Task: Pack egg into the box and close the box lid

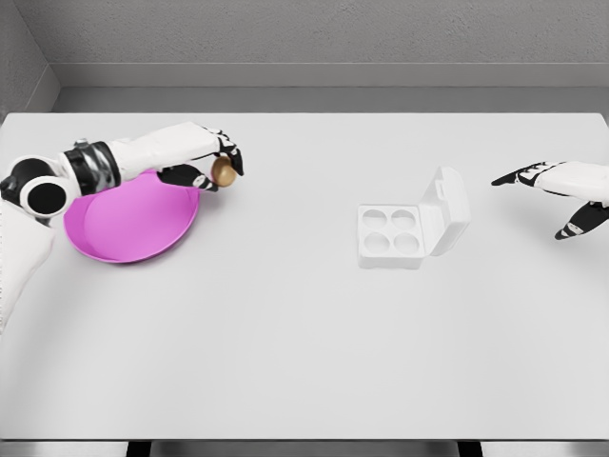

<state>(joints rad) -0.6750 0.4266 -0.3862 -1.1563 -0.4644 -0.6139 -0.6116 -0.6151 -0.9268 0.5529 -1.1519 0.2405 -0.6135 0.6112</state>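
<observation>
We are gripping the egg in our left robot hand beside the plate; our right robot hand is lying released near the open box.

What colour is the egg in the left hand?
Brown, a tan shade; the egg shows in the head view, held by the left hand.

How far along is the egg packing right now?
Early stage. Done: the left robot hand has closed on the egg at the edge of the pink plate. In hand: carrying the egg. Left: the box sits open with all four cups empty, so the egg must go in and the lid must be closed. The right robot hand waits open beside the box.
</observation>
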